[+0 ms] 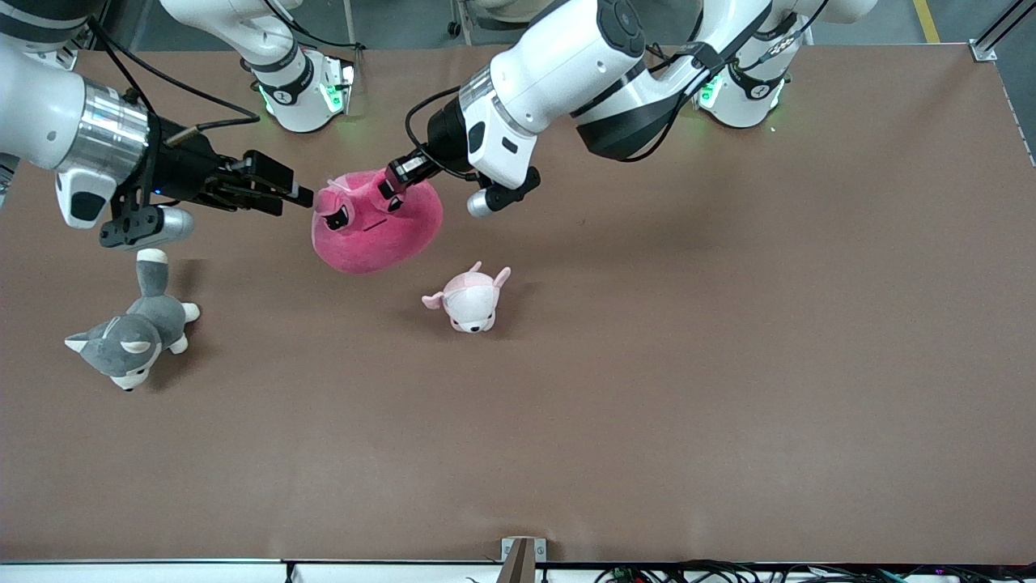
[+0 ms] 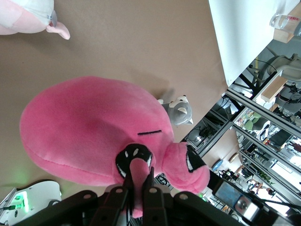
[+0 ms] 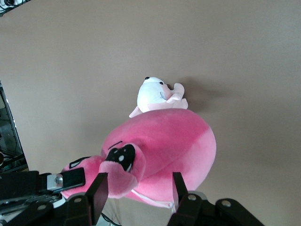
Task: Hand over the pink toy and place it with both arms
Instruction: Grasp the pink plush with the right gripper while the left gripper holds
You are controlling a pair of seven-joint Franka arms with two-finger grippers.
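The pink toy [image 1: 372,235] hangs over the table toward the robots' bases. My left gripper [image 1: 394,180] is shut on a small pink flap at one of its dark eyes, seen close in the left wrist view [image 2: 138,181], where the toy [image 2: 84,132] fills the middle. My right gripper [image 1: 299,194] is open right beside the toy, on the right arm's side. In the right wrist view its fingers [image 3: 97,195] stand wide apart on either side of the toy's near edge [image 3: 174,141], with the gripper [image 3: 139,178] not closed on it.
A small pale pink-and-white plush [image 1: 471,300] lies on the table nearer to the front camera than the pink toy. A grey-and-white plush dog [image 1: 133,328] lies toward the right arm's end, below the right arm.
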